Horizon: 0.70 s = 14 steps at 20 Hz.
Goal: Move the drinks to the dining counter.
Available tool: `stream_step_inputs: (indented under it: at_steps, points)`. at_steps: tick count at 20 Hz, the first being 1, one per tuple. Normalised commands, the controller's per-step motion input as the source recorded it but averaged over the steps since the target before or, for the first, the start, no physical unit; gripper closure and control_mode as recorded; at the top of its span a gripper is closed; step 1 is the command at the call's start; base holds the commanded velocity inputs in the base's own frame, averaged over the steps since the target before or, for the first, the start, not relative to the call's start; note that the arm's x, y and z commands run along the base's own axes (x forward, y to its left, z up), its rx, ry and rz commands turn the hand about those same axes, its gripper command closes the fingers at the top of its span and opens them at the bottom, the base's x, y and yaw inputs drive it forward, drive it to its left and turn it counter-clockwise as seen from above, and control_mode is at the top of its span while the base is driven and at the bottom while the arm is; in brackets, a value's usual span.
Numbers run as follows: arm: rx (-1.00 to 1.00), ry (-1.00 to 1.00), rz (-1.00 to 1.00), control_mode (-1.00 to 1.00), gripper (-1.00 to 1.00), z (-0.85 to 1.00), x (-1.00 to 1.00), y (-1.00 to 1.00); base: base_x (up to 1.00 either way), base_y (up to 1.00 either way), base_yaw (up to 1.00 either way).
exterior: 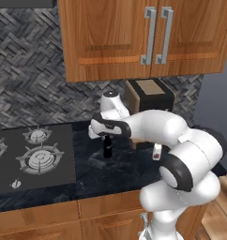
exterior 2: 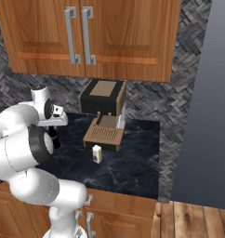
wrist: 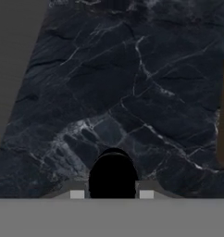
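tool (exterior: 107, 137) clamped on the dark bottle (exterior: 107, 148), whose top it hides. white carton (exterior 2: 97, 154) to the tool's right on the desk (exterior: 120, 171); its red mark is unreadable.

White arm folded forward from its base, elbow bulging high on the right, forearm reaching left and slightly away. Wrist bent so the hand points straight down. Gripper (exterior: 107, 138) low over the surface, jaws drawn in tight on the dark bottle (exterior: 107, 149), fingers (wrist: 77, 194) flanking its rounded top in the hand view.
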Motion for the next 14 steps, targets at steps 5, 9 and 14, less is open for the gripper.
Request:
stream_step_inputs:
  at_steps: [5,9,14]
  points:
    - [0.0,-0.05,0.0,-1.0,1.0,0.73,-0.5,-0.16,0.0,0.0,0.0]
    - [0.02,0.01,0.0,-1.0,1.0,0.86,-0.86,-0.43,0.0,0.0,0.0]
    - [0.05,0.01,0.0,-1.0,1.0,0.99,-0.93,-0.41,0.0,0.0,0.0]
